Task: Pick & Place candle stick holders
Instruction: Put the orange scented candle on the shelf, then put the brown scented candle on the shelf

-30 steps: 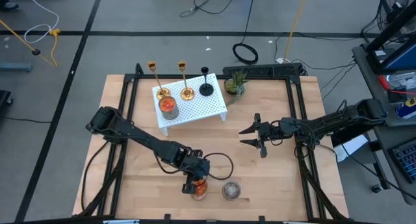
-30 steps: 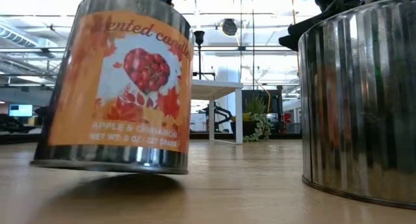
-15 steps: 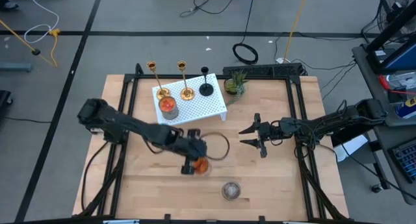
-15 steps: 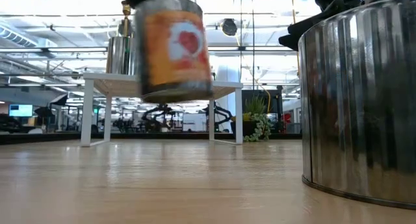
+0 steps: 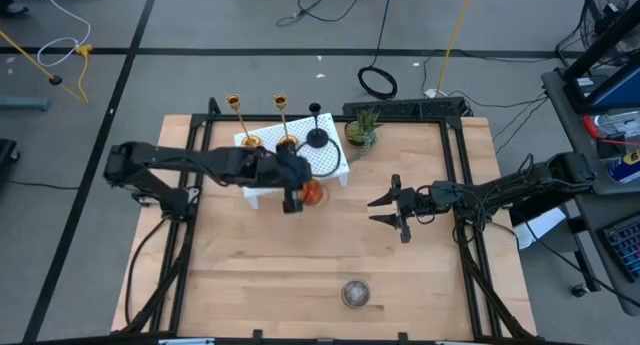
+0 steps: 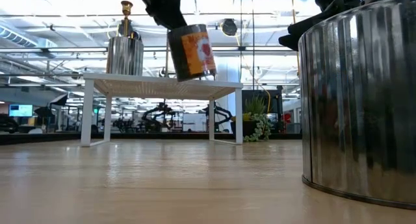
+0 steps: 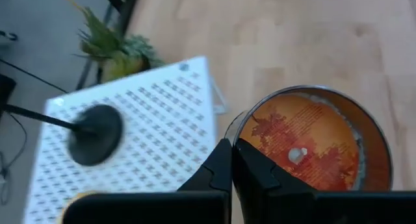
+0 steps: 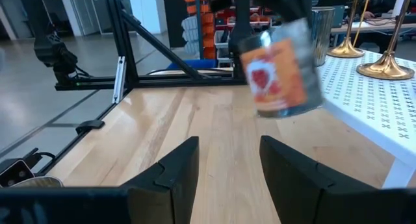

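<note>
While the left gripper (image 5: 297,193) clamps a candle tin (image 5: 311,192) at the white rack's (image 5: 330,163) front edge, apparently airborne, all three candle stick holders (image 5: 286,142) stand unmoved; the right gripper (image 5: 385,210) waits open.

- The candle tin (image 6: 192,52) in the left hand (image 5: 293,197) is silver metal with an orange label carrying a red heart; its wax (image 7: 304,143) is orange with red leaf shapes.
- Just beyond that hand, the small white stand (image 5: 325,163) is dotted all over with rows of tiny holes.
- On it stand two shiny gold holders (image 5: 284,123) and one black holder (image 5: 316,126).
- The surface (image 5: 330,255) is pale wood grain, framed in black.
- The plant (image 5: 362,128) is green.
- The near tin (image 6: 364,100) is ribbed silver.
</note>
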### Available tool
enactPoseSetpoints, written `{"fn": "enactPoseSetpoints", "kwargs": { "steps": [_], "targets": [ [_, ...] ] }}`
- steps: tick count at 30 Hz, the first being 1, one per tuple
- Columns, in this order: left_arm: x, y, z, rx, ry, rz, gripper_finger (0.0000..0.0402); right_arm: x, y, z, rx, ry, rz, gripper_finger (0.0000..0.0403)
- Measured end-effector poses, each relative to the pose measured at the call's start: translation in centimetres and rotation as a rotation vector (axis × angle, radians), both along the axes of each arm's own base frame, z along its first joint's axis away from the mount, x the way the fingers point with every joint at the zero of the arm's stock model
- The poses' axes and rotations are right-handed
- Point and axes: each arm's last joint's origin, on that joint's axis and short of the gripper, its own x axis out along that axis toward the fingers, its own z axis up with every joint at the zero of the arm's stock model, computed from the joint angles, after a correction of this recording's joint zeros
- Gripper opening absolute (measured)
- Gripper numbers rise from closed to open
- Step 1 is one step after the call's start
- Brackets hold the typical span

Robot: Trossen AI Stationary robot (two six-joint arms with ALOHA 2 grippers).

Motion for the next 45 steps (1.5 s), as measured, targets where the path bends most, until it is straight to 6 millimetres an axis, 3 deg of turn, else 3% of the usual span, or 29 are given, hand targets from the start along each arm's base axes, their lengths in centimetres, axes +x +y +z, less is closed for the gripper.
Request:
{"fn": "enactPoseSetpoints", "kwargs": {
  "steps": [6, 21, 28, 35, 45],
  "targets": [
    [-1.3, 1.3, 1.5, 0.072, -0.039, 0.082, 0.0006, 0.0, 0.0, 0.0, 0.000, 0.004, 0.000, 0.0161],
    [-2.1, 4.8, 1.2, 0.085, -0.003, 0.288, 0.0012, 0.0, 0.0, 0.0, 0.000, 0.001, 0.000, 0.0159],
    [-2.3, 5.6, 1.2, 0.074, -0.003, 0.327, 0.0007, 0.0, 0.0, 0.0, 0.000, 0.002, 0.000, 0.0161],
    [-2.5, 6.2, 1.1, 0.039, -0.007, 0.379, 0.0044, 0.0, 0.0, 0.0, 0.000, 0.002, 0.000, 0.0160],
    [-2.6, 6.0, 1.3, 0.055, -0.012, 0.362, 0.0040, 0.1, -0.2, 0.3, -0.008, -0.037, -0.076, 0.0156]
  ]
}}
